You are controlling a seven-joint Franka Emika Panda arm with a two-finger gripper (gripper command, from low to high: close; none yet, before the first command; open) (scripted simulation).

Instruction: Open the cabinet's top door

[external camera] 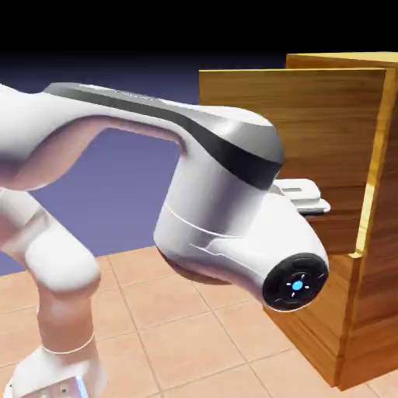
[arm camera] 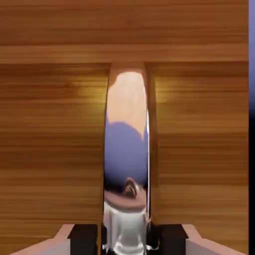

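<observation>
No readable text, labels, brands, numbers or signs anywhere in either view.

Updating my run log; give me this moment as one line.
tool: shut on handle | top door: swung open from cabinet | lower panel: no opening seen

In the exterior view, the arm (external camera: 225, 171) is cut off at the left edge, and its base (external camera: 58, 373) at the lower left runs past the bottom. The gripper (arm camera: 126, 241) is mostly hidden behind the wrist there, right of center, and so is the top door's handle (arm camera: 126, 149). The cabinet (external camera: 381, 233) is cut off at the right edge. In the hand view, the handle's lower end is cut off at the bottom, and the reflections on the metal are too distorted to read.
</observation>
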